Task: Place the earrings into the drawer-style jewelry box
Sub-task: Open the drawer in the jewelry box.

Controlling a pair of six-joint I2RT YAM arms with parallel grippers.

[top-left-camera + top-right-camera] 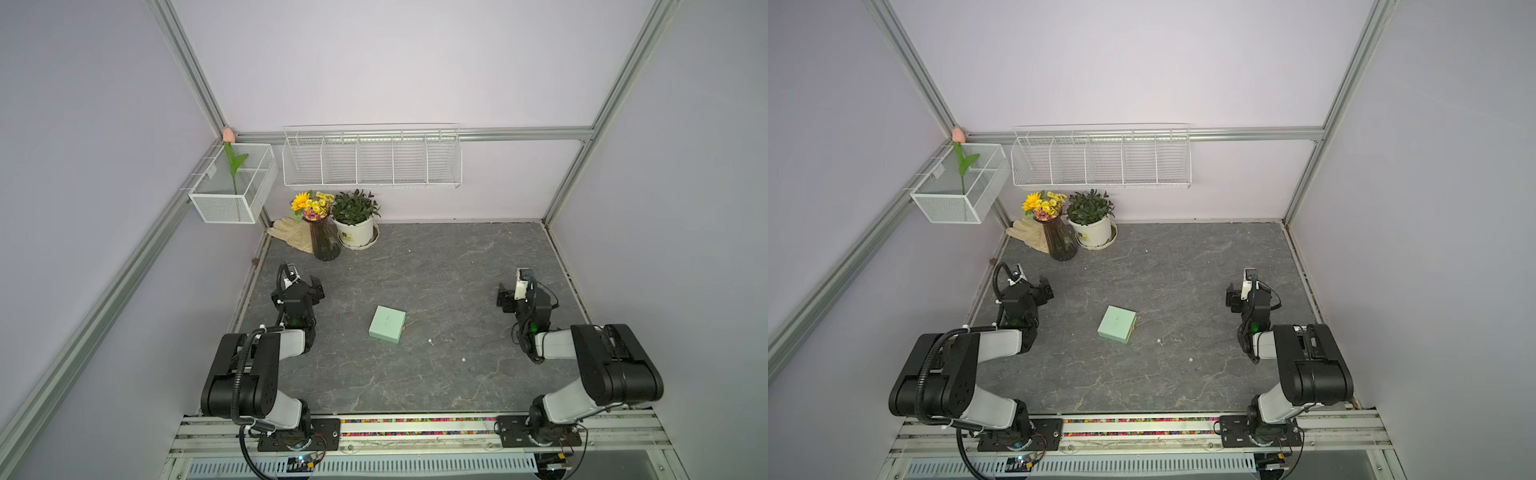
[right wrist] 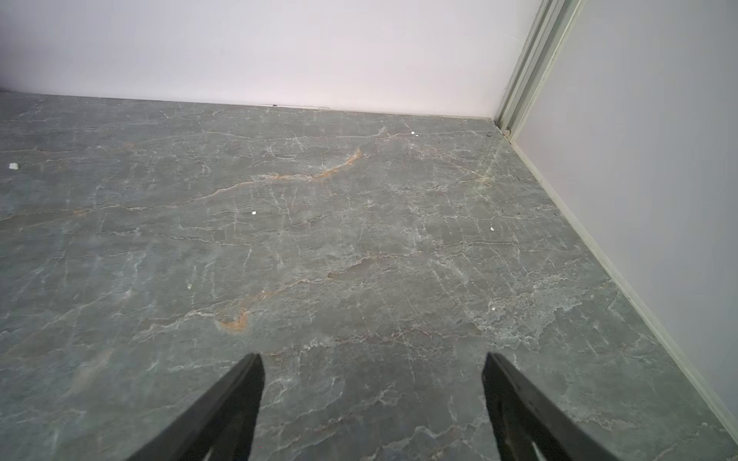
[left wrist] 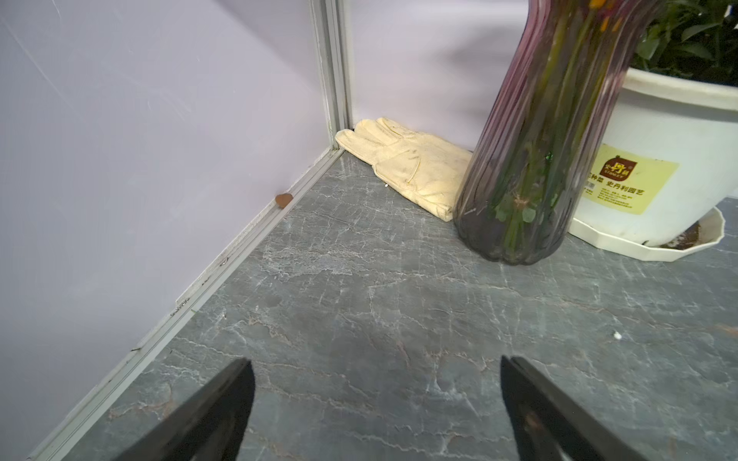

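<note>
Judging from how things lie, we take the first job to be opening the drawer-style jewelry box (image 1: pixel 387 324). It rests flat near the middle of the surface (image 1: pixel 436 270), its tray apparently pushed home and a small pull tab (image 1: pixel 403 328) showing on the edge that faces the earrings (image 1: pixel 430 341). Both studs lie loose on the surface on that same side, one near the tab and the second stud (image 1: pixel 462 359) farther out. The left jaws and the right jaws both stand spread, pinching nothing, each well apart from the box. To do this well, we would steady the mint sleeve with the left jaws and draw the tab straight along the slide with the right jaws, since so light a box is likely to swivel. Beads this small may roll, so we would close on them slowly, tips low at the surface. Both top views show box and studs together, which neither wrist view does. The wrist views show the spread far more plainly: the left one looks at a glove (image 3: pixel 407 163), a vase (image 3: pixel 535 159) and a white plant pot (image 3: pixel 659 159), the right one at bare surface with a few white specks (image 2: pixel 253 213) that we cannot identify.
</note>
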